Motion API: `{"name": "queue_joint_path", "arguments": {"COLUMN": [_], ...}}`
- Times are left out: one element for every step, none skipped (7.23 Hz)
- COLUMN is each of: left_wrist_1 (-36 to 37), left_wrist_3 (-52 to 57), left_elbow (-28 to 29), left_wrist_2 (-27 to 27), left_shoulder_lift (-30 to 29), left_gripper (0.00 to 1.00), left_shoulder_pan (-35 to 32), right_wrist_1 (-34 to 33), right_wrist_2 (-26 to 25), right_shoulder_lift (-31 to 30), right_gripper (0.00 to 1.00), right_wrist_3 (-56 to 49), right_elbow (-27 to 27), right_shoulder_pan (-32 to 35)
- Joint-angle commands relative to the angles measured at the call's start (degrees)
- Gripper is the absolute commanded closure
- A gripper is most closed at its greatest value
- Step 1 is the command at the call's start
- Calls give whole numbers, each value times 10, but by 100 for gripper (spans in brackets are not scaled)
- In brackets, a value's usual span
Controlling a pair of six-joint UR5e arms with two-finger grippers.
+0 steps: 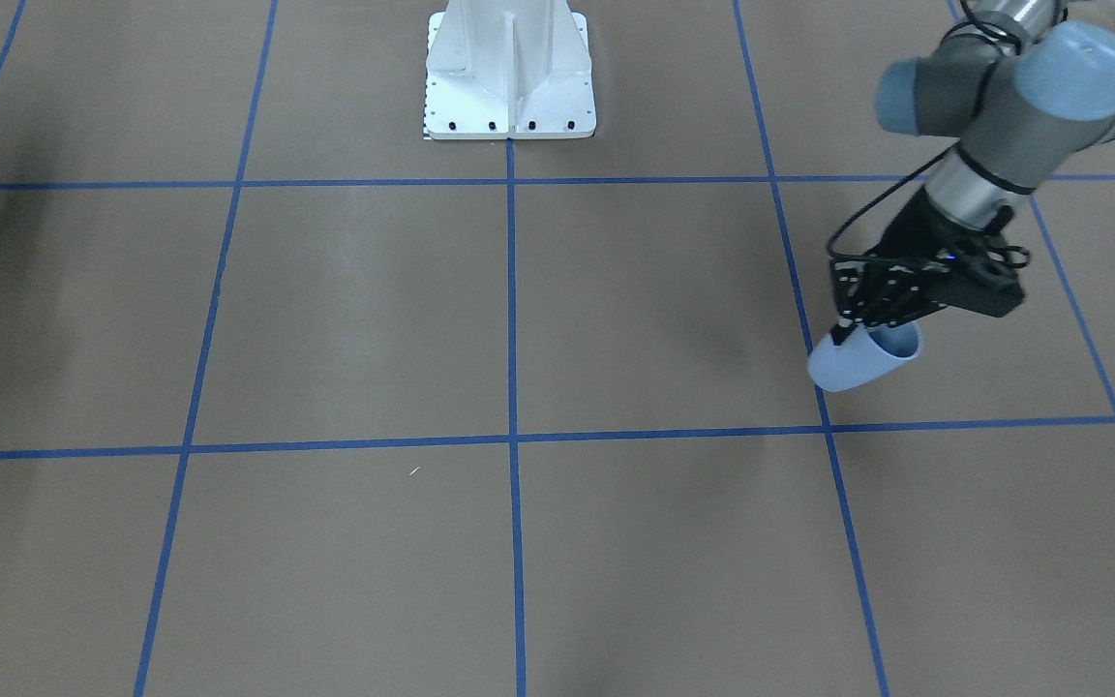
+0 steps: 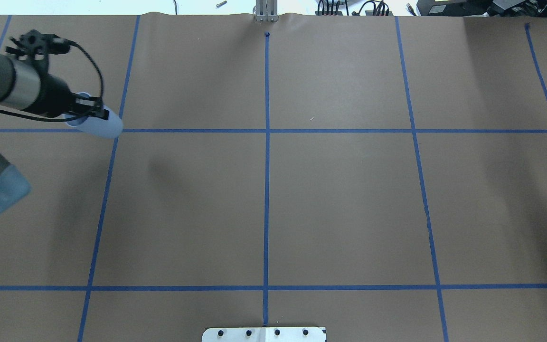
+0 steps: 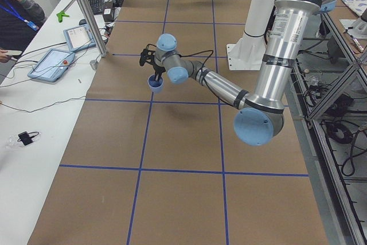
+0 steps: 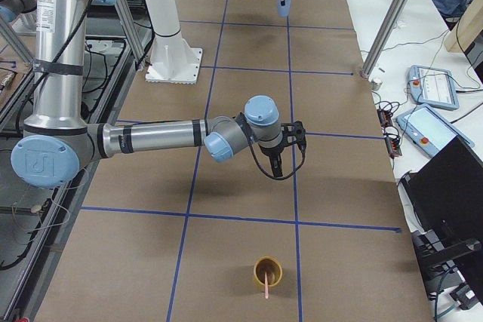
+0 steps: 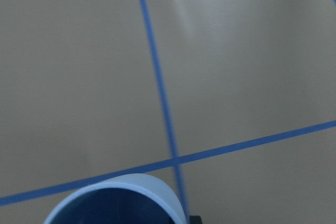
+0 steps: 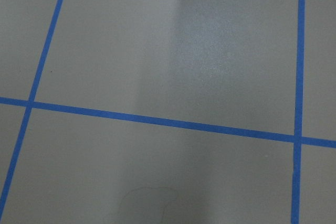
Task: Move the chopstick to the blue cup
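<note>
The blue cup (image 1: 858, 363) is held tilted above the worktop (image 1: 519, 319), with the left gripper (image 1: 845, 334) fingers clamped on its rim. The chopstick (image 4: 266, 284) stands in a yellow cup (image 4: 258, 280), well apart from the blue cup. The finger state of the right gripper (image 4: 276, 164) cannot be told. The blue cup should be uprighted before insertion.

We look steeply down on the table (image 1: 616, 319) in the front-facing view, from the operators' edge, with the robot base (image 1: 509, 73) at the top. The overhead view looks forward from behind the robot, so the same base lies at its bottom edge. Both share the middle tape lines (image 2: 267, 130) and the blue cup (image 1: 853, 360). The two side views stand farther off at the table's ends and look along it; one has the left arm (image 3: 269, 84) near, the other the right arm (image 4: 151, 137). The wrist cameras are very close to the table: the left one looks past the cup's rim, the right one sees only paper and tape.
</note>
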Motion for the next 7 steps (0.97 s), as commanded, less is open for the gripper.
{"name": "queue_joint_path", "arguments": {"left_wrist_1": [190, 242, 302, 317, 312, 312, 311], "left_wrist_3": [-103, -141, -166, -191, -201, -203, -215], "left_elbow": [-5, 9, 52, 111, 144, 144, 145], "left_wrist_2": [113, 142, 168, 214, 232, 233, 233], "left_shoulder_lift": [-154, -214, -293, -349, -366, -362, -360], "left_gripper": [100, 100, 100, 100, 100, 100, 100], "left_shoulder_pan": [126, 165, 188, 225, 242, 249, 265], "right_wrist_1": [0, 0, 0, 0, 1, 1, 0], "right_wrist_2": [0, -1, 0, 0, 0, 0, 0], "right_shoulder_lift": [-1, -1, -2, -3, -4, -4, -4], "right_gripper": [0, 0, 0, 0, 0, 0, 0], "right_wrist_3": [0, 0, 0, 0, 0, 0, 0], "right_elbow": [-1, -2, -2, -2, -2, -2, -2], "right_shoulder_pan": [0, 0, 0, 0, 0, 0, 0]}}
